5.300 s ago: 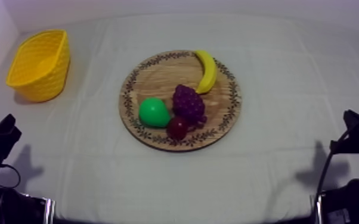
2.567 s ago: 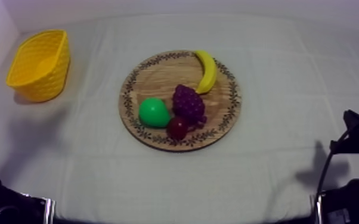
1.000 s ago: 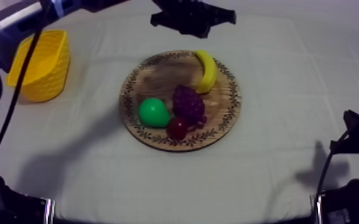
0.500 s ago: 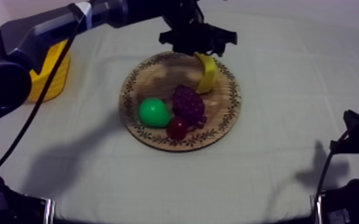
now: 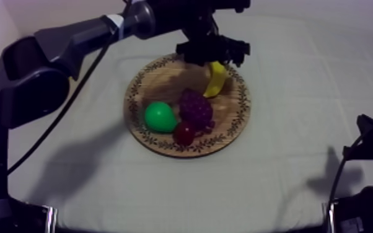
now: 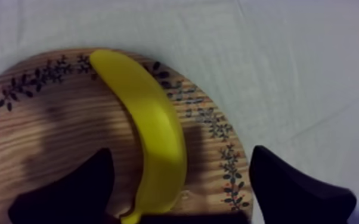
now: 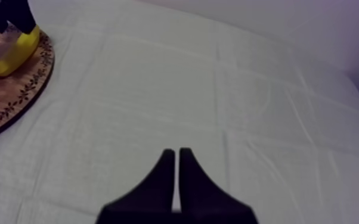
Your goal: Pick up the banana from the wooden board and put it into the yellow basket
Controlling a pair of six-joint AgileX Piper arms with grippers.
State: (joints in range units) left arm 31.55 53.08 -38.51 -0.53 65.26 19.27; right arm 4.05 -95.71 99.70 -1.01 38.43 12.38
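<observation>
Hovering over the far side of the wooden board (image 5: 155, 83), my left gripper (image 5: 212, 56) stands above the far end of the banana (image 5: 216, 80). The left arm (image 5: 71, 40) comes in from the upper left of the top view. In the left wrist view the two black fingers (image 6: 74, 190) are wide apart, one at each side of the banana, so this gripper is open and holds nothing. Between each fingertip and the yellow fruit some wood of the board shows.

The banana lies on the board, close along the patterned rim at its far right part, with the curve following the rim. Just beside its near end is the bunch of grapes (image 5: 196, 106). The green pear (image 5: 159, 116) sits to the left of the grapes, and the small red fruit (image 5: 184, 132) is at the near side, touching the grapes.

My right gripper (image 7: 176, 173) is over the bare grey-white cloth (image 7: 229, 89), well apart from the board. Its fingers lie together as a narrow wedge, closed on nothing.
</observation>
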